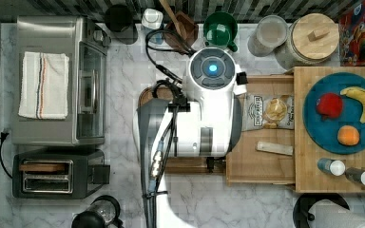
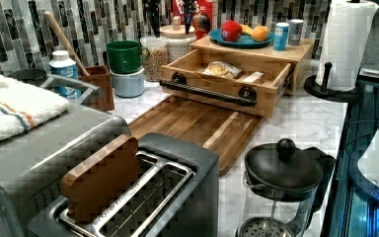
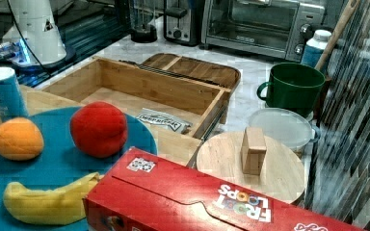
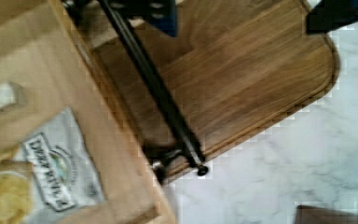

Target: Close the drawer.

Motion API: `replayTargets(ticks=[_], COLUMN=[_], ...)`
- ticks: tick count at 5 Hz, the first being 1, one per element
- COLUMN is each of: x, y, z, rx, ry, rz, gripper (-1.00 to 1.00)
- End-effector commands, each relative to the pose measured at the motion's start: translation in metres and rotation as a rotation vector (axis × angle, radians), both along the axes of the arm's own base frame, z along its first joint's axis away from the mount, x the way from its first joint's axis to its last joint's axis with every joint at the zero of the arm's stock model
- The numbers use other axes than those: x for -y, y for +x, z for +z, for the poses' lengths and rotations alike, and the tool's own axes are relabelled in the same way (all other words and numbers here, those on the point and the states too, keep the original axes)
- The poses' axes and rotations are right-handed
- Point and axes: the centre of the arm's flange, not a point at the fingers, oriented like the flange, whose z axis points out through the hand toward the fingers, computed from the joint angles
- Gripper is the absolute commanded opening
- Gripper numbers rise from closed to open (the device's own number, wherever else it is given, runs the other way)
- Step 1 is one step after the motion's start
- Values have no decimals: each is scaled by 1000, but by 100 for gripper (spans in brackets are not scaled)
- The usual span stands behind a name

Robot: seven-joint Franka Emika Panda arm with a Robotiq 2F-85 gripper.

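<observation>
Nearest to you in the left view stands a toaster (image 2: 143,197) on the marble counter (image 2: 306,118); behind runs a striped tile wall (image 2: 19,29). You find the drawer (image 2: 227,74) at upper centre of this frame, pulled out, its black bar handle (image 2: 207,92) over the dark wooden board (image 2: 197,126). You see the chip bag (image 1: 268,111) better in the top view, at centre right. The fingers stand mostly open; you cannot tell whether they are moving.
</observation>
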Motion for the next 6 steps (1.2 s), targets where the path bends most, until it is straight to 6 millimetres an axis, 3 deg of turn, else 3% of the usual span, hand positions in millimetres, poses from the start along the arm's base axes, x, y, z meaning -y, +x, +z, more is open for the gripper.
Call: replayTargets(ticks=[1,3,4,6], x=[-86,-65,-55,-20], y=[-23,-33,-35,-38], z=[-71,-133,-155,-154], rx=[-75,-66,-62,-75], ry=[21,18,9,-39], rz=[319,448,523,603], gripper=[-100,-100,-100,-100])
